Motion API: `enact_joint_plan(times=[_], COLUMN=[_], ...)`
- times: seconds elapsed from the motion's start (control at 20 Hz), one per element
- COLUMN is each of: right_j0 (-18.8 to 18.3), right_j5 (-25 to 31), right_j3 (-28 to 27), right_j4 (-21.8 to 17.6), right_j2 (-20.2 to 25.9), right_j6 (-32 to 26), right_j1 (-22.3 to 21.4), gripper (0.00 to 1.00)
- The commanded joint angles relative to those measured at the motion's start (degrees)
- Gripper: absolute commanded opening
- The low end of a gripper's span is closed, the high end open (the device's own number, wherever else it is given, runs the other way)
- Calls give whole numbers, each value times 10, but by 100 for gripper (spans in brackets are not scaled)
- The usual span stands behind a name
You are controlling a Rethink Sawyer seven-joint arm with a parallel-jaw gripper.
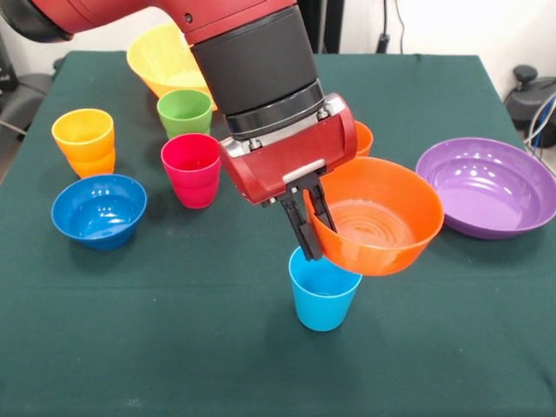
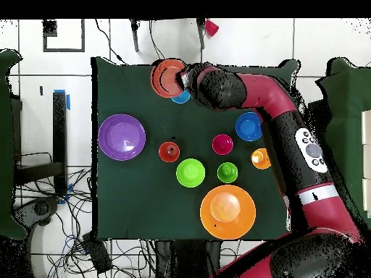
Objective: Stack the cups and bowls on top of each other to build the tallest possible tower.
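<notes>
I have the gripper point(image 1: 308, 213) pinching the near rim of the orange bowl point(image 1: 378, 217), one finger inside the wall and one outside, so the bowl hangs tilted off the fingers, not level. That rim grip is why it leans: all its weight sits out to one side of the pinch. It hangs just above the light blue cup point(image 1: 323, 291), which stands upright near the front edge of the green table point(image 1: 174, 365). I judge the aim is to seat the bowl on that cup as the base of the tower; from the front view I can't quite tell whether the bowl's underside already touches the cup's rim or clears it.

The other pieces wait apart and unstacked: the blue bowl point(image 1: 98, 208), the magenta cup point(image 1: 191, 169), the green cup point(image 1: 184, 111), the purple bowl point(image 1: 486, 184) and the big yellow bowl point(image 1: 165, 56) at the back. The yellow-orange cup point(image 1: 83, 141) is a single cup with stepped sides.

A wide bowl on a narrow cup mouth will tip easily, so I'd want it levelled and centred before letting go.
</notes>
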Motion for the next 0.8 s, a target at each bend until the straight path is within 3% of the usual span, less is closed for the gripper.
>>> enact_joint_plan(times=[0.05, 0.8], right_j0=[4, -13], right_j5=[-29, 2], right_j3=[31, 23], right_j4=[-22, 0], right_j2=[-18, -7], right_j6=[-44, -73], right_j1=[28, 48], gripper=[0, 0])
